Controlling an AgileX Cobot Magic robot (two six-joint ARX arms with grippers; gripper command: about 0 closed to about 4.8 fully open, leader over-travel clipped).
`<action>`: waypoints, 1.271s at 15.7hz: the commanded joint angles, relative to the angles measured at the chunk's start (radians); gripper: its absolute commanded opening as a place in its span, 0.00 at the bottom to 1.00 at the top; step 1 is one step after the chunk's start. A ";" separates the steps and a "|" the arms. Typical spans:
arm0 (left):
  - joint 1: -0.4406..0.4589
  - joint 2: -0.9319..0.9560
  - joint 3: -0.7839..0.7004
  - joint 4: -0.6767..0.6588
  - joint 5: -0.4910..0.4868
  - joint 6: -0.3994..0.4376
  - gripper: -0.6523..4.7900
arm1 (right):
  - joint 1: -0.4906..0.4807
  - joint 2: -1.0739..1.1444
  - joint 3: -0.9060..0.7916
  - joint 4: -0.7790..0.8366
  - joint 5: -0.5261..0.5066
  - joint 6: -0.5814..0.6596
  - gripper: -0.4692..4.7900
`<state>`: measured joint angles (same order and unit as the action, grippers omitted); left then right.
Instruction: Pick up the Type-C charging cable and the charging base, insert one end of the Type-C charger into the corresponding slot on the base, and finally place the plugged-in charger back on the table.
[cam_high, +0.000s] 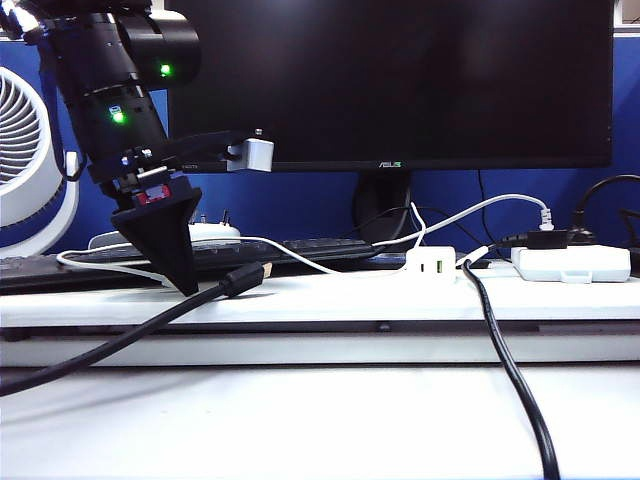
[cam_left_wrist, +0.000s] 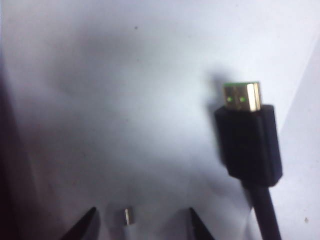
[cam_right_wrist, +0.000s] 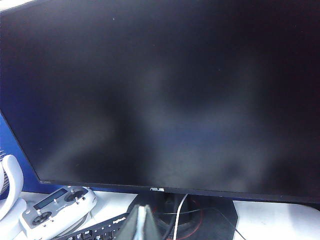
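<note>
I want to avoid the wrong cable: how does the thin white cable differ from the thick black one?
The Type-C charging cable is thin and white; the black cable is much thicker. Its small plug is plain metal and lies between the left claw fingers; the black cable's plug is wide and gold, beside them. Both lie on the table.

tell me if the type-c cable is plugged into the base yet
Not yet. One plug end of the cable lies loose on the table between the left pincer fingers, far from the base.

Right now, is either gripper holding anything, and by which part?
Left gripper straddles the Type-C charging cable's plug end; jaws apart, no grip visible yet. Right gripper is shut, holding nothing visible.
</note>
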<state>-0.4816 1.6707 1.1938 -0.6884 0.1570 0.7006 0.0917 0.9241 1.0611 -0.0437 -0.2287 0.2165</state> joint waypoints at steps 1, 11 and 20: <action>0.000 0.012 0.018 -0.065 -0.076 0.002 0.55 | 0.000 -0.003 0.004 0.010 -0.002 0.002 0.09; 0.000 0.012 0.053 -0.087 -0.027 0.006 0.55 | 0.000 -0.003 0.004 0.010 -0.014 0.002 0.09; 0.000 0.012 0.052 -0.073 -0.026 0.002 0.43 | 0.000 -0.004 0.004 0.010 -0.021 0.002 0.09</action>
<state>-0.4809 1.6836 1.2442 -0.7670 0.1234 0.7025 0.0917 0.9237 1.0607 -0.0433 -0.2470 0.2165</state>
